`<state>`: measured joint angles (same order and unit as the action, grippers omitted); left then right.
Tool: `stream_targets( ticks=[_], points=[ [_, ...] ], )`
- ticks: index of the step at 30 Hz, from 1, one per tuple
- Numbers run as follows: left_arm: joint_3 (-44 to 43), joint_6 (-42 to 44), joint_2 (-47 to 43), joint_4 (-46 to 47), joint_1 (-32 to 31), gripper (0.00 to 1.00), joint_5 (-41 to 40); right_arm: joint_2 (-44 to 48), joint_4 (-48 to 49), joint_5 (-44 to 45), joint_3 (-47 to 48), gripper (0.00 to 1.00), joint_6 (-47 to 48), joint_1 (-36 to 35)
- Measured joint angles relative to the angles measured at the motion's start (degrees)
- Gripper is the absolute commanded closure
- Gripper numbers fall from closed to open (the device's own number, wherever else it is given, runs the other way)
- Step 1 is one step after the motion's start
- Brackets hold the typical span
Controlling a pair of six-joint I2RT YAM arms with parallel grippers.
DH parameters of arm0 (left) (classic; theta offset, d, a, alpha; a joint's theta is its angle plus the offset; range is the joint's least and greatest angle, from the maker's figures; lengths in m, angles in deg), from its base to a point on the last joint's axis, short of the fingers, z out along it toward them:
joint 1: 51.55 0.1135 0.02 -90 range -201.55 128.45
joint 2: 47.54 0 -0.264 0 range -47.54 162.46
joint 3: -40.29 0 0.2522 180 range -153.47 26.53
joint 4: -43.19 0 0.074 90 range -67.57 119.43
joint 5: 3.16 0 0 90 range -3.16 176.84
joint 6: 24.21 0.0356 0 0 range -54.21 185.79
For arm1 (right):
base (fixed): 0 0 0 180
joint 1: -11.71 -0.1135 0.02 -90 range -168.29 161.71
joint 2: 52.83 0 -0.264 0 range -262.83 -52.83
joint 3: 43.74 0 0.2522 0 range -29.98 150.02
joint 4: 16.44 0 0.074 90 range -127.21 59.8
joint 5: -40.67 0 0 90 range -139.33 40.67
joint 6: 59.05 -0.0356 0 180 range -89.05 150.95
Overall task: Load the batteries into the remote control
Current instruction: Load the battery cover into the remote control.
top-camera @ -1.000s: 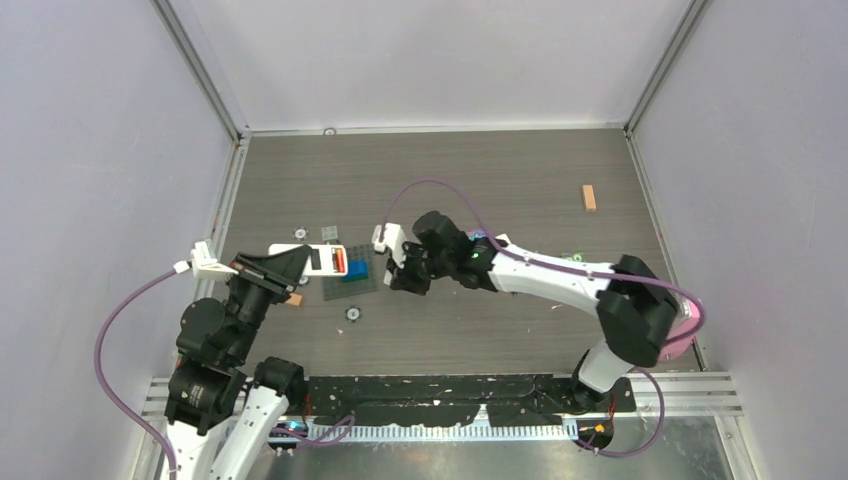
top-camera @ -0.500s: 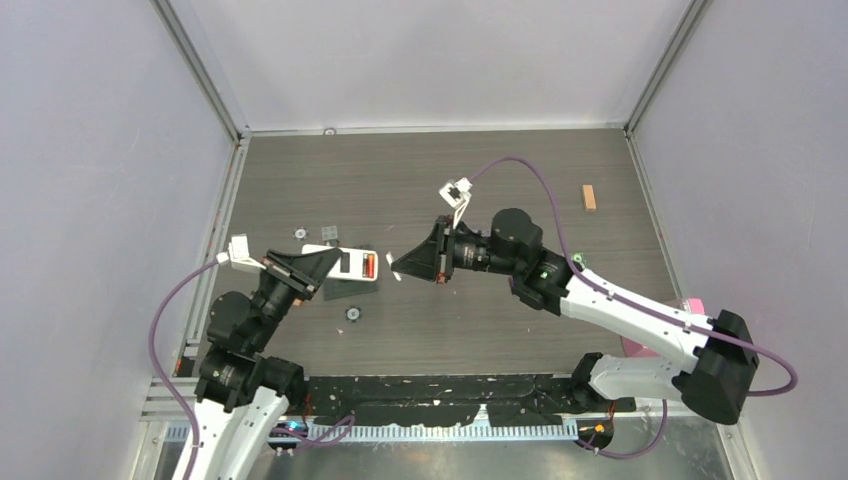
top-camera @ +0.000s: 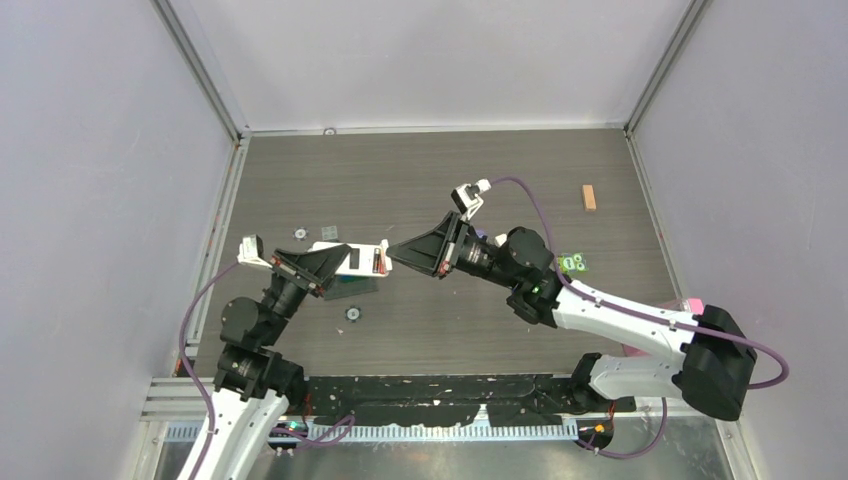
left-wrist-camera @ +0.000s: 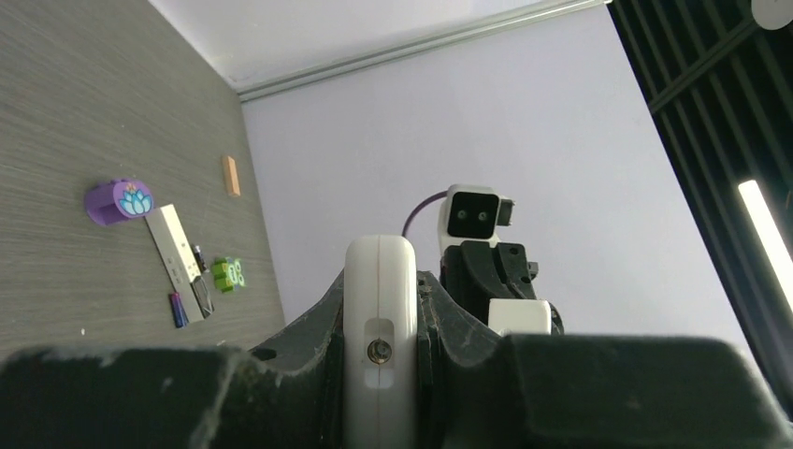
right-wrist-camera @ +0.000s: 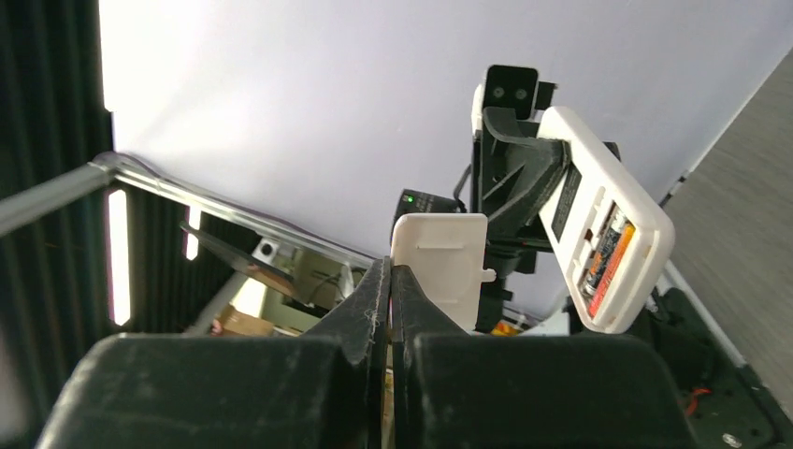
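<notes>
Left hand (top-camera: 338,262) grips remote control (top-camera: 368,258); right hand (top-camera: 393,252) pinches cover (right-wrist-camera: 441,267) beside.

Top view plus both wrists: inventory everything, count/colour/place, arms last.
held remote: 1, white, raised in the left claw, battery bay open
cells: orange-red one in that bay, seemingly a darker one beside it
battery cover: 1, white, pinched in the right claw
slim remote: 1, white with black end, flat on the table
loose battery: 1, blue-purple, by the slim remote's black end
purple disc: 1, flower face, near the slim remote's white end
green piece: 1, table right
wooden block: 1, tan, far right
grey plate: 1, dark, below the held remote
round pieces: 2, small, table left
left claw: black, shut on held remote
right claw: black, shut on battery cover
</notes>
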<state>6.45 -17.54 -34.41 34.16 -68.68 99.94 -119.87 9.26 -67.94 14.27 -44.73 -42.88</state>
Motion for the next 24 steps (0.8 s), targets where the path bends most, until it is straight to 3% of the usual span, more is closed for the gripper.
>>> stream_targets(
  ticks=[7, 24],
  points=[
    [1.6, -3.8, -1.4, 1.6, 0.0, 1.0, 0.0, -3.1, 5.6, 5.8, -1.0, 0.95, -7.6, -2.9],
    [1.6, -6.5, -2.2, 0.9, 0.0, 1.0, 0.0, -4.7, 6.4, 15.3, -1.1, 0.95, -8.0, -6.2]
  ],
)
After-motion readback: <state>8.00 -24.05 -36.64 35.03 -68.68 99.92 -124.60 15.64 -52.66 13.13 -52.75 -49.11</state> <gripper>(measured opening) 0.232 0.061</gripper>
